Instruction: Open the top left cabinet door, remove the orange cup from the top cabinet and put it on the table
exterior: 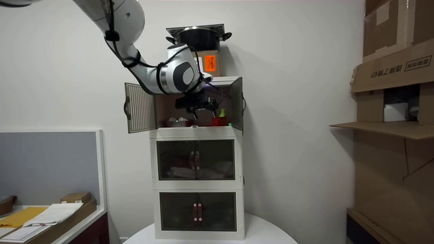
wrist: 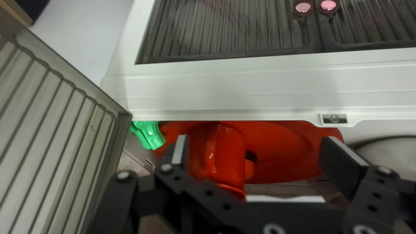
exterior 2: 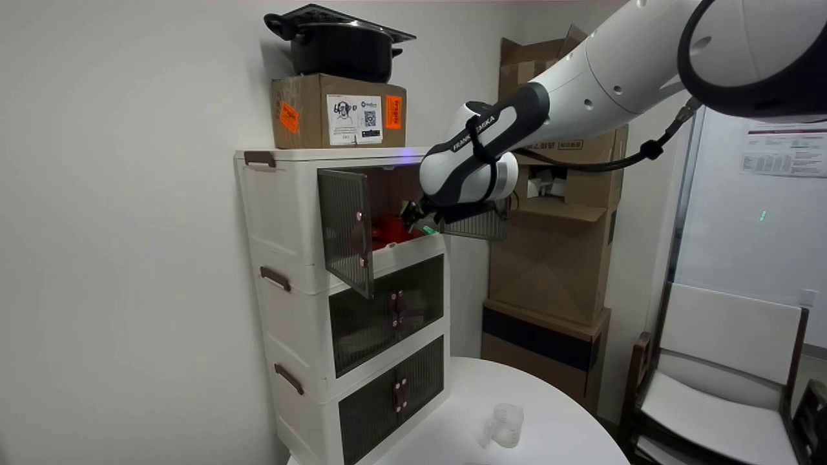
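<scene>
Wide apart stood the jaws, right at the mouth of the top cabinet, and there was the orange cup, inside and close to them, a red dish just beside it! The top left cabinet door hung open; down below, a translucent cup stood on the white counter.

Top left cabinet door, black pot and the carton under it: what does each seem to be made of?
Top left cabinet door: probably ribbed, translucent plastic; it looks smoky, lined and partly see-through.
Black pot: likely metal with a dark coating, judging by its smooth sides; enamel or nonstick, I can't tell.
Carton: cardboard, by its matte brown faces and straight edges.
</scene>
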Tool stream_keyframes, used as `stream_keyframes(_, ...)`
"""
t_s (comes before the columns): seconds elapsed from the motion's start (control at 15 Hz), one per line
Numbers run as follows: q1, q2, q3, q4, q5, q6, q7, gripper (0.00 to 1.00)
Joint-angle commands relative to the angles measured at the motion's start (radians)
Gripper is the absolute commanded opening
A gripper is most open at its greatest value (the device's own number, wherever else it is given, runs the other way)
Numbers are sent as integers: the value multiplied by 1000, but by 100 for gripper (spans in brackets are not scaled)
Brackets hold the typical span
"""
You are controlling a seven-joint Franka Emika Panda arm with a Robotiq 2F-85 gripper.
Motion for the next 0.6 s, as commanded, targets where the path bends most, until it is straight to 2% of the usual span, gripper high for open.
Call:
stream_keyframes(0.0,2,24,-10,7,-22,73,45,100)
stream_keyframes(0.53,2,113,-17,97,-22,114,64,100)
